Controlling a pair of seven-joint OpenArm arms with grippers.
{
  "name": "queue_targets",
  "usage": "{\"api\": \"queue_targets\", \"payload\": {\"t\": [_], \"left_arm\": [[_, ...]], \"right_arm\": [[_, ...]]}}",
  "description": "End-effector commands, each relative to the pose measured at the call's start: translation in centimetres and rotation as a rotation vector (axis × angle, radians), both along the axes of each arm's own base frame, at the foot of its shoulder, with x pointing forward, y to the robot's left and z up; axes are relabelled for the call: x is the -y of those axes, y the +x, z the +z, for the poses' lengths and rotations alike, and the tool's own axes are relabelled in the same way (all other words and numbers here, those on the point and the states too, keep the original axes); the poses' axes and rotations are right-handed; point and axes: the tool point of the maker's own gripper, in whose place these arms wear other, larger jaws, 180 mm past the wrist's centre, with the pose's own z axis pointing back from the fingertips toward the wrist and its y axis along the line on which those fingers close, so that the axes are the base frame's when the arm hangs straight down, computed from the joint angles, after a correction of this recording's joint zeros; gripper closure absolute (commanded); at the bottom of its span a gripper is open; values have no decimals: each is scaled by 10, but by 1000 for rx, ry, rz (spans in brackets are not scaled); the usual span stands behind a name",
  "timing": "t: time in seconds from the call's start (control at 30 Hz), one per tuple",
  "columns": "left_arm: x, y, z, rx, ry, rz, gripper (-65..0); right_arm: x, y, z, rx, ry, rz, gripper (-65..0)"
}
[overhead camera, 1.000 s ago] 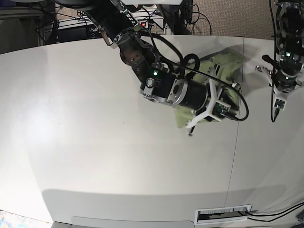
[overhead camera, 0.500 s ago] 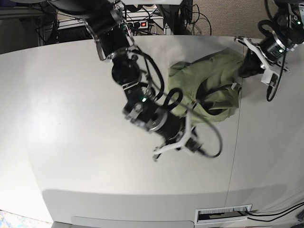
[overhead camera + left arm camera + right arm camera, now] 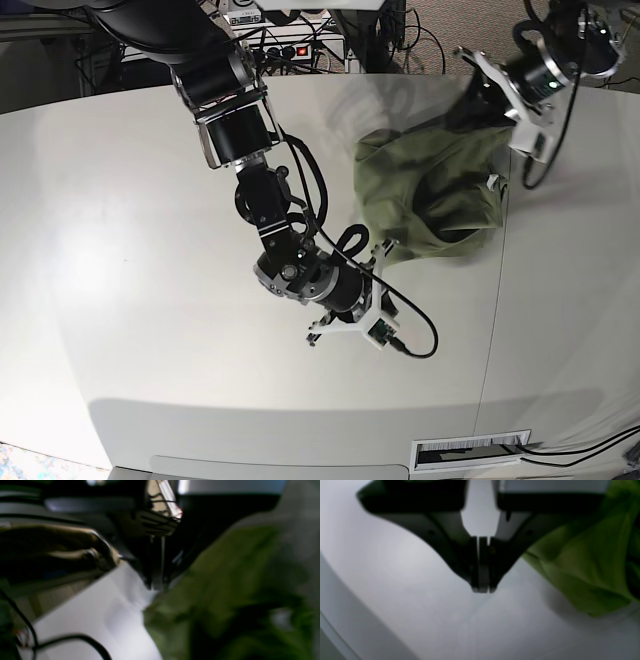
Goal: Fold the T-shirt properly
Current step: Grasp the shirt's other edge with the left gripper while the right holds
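Note:
The olive-green T-shirt [image 3: 430, 190] lies crumpled on the white table [image 3: 150, 250], right of centre. My left gripper [image 3: 478, 105] is high above the shirt's far edge. In the blurred left wrist view the left gripper [image 3: 156, 586] is shut, its tips clear of the T-shirt [image 3: 225, 580]. My right gripper [image 3: 365, 325] hovers over bare table in front of and left of the shirt. Seen from the right wrist, that right gripper [image 3: 481, 590] is shut with nothing in it, and the T-shirt [image 3: 582, 567] bunches up to its right.
A seam [image 3: 495, 300] runs front to back through the table just right of the shirt. A white slotted plate [image 3: 470, 450] sits at the front edge. Cables and equipment [image 3: 300, 45] crowd the space behind the table's far edge.
My right arm swung off the shirt toward the front and left, and its jaws closed. The left gripper rose and moved in above the shirt's far edge and closed. The shirt shifted and spread.

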Motion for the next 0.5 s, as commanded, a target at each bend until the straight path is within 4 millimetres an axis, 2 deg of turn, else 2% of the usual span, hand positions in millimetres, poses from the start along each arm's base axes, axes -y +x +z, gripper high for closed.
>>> {"api": "queue_targets", "payload": {"t": [0.0, 0.13, 0.23, 0.47], "left_arm": [[4, 1, 2, 15, -10, -5, 0], [17, -1, -15, 15, 10, -27, 0], [21, 1, -28, 30, 46, -30, 0], [4, 19, -65, 8, 106, 10, 0]], "right_arm": [[-8, 10, 24, 55, 42, 7, 0], [-3, 10, 18, 46, -5, -1, 0], [2, 9, 11, 18, -42, -10, 0], [38, 4, -16, -68, -125, -49, 0]]}}
